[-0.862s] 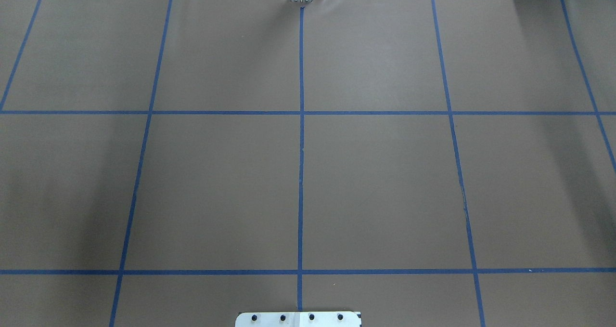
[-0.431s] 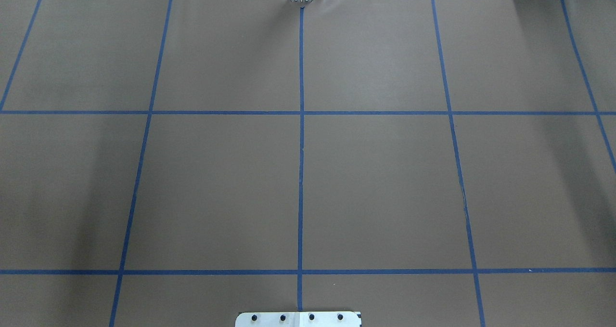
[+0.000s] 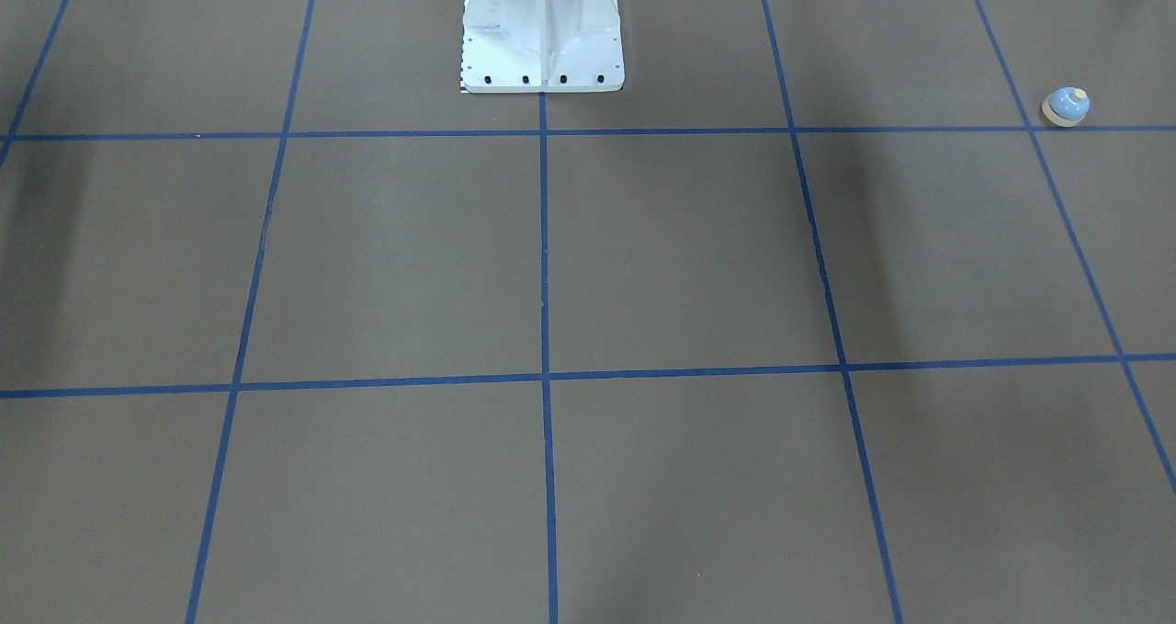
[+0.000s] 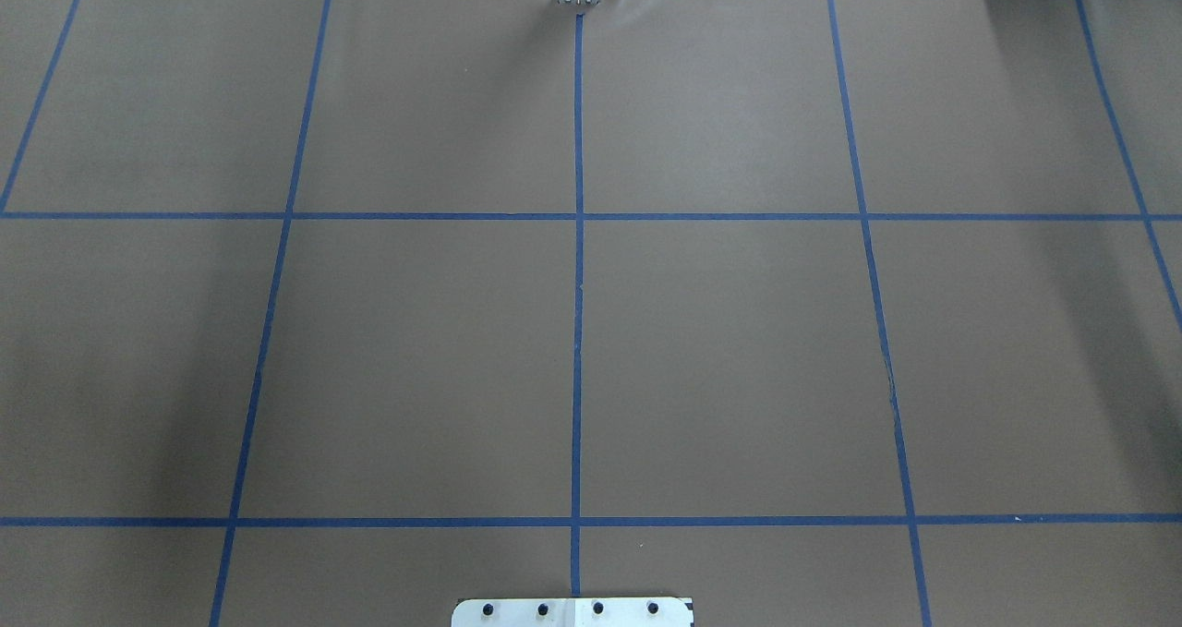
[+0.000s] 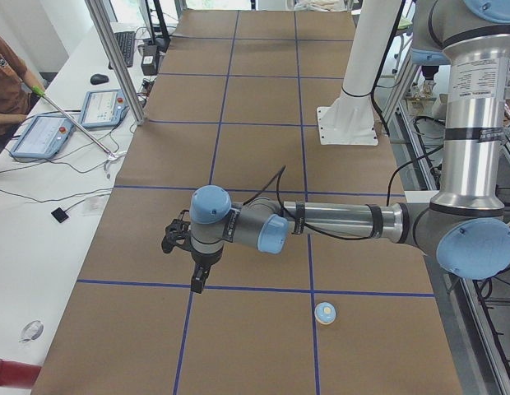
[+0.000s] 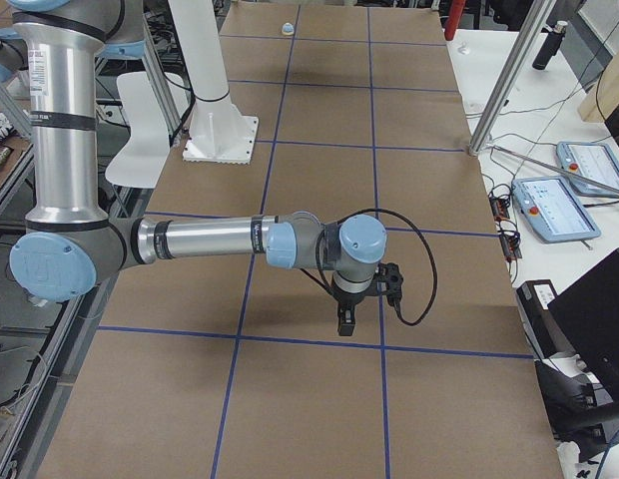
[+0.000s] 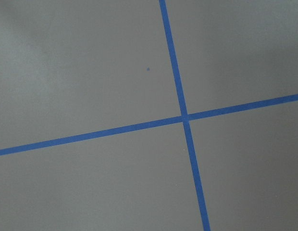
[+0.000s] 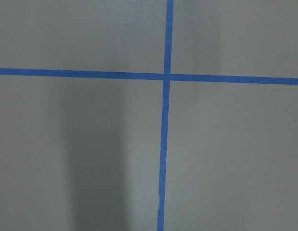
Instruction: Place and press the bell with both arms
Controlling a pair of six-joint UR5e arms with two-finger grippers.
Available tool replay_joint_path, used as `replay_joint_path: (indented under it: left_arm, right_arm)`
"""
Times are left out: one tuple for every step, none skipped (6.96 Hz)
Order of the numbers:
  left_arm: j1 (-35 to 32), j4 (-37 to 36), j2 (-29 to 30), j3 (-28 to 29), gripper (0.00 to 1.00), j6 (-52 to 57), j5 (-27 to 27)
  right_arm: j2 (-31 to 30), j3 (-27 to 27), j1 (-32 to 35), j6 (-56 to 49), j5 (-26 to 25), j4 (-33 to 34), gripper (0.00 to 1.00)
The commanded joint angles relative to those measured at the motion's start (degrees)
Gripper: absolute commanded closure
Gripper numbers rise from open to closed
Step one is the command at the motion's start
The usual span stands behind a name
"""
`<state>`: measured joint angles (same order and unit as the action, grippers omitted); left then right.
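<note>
Bell [image 3: 1066, 107] stands alone near the surface's [image 5: 238, 346] left end; left hand [image 5: 197, 285] should come squarely over its dome. Whether it or the right hand [image 6: 345, 324] is open, I cannot tell.

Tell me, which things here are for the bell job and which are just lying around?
For the job: bell; left arm; right arm.
Just lying about: white pedestal; control tablet; keyboard; mouse.
</note>
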<state>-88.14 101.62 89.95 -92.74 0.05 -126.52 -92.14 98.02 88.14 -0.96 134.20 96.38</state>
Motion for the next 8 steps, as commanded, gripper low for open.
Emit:
replay_joint_path:
  left_arm:
    - [1.04, -10.95, 1.82, -6.96, 0.0, 0.39, 8.72]
    - [1.04, -21.71, 1.46, -14.5, 0.0, -2.57, 8.4]
    - [1.48, -30.17, 1.11, -22.49, 0.0, -11.3, 8.83]
    - [4.61, -34.52, 0.76, -27.01, 0.0, -18.87, 10.4]
    - [9.86, -36.48, 0.76, -29.41, 0.0, -29.48, 14.16]
    - [15.14, -36.58, 0.15, -31.17, 0.0, -40.72, 17.24]
    - [19.11, -36.58, -0.12, -31.45, 0.0, -51.71, 18.75]
    - [23.15, -36.58, -2.82, -33.28, 0.0, -62.17, 22.68]
  right_arm:
    - [0.9, 1.72, 0.02, -0.1, -0.69, -0.22, 0.0]
    - [1.0, 1.91, 0.02, -0.1, -0.95, -0.23, 0.0]
    - [0.74, 2.08, 0.02, -0.1, -0.26, -0.49, 0.0]
    - [0.3, 2.0, -0.07, -0.01, -0.34, -0.49, 0.0]
    - [-0.32, 1.91, -0.07, -0.01, -0.17, -0.49, 0.0]
    - [-0.67, 1.91, -0.07, -0.1, -0.25, -0.58, 0.0]
    - [-0.67, 1.82, -0.07, -0.01, -0.34, -0.58, 0.0]
    - [-0.76, 1.82, -0.07, -0.01, -0.34, -0.49, 0.0]
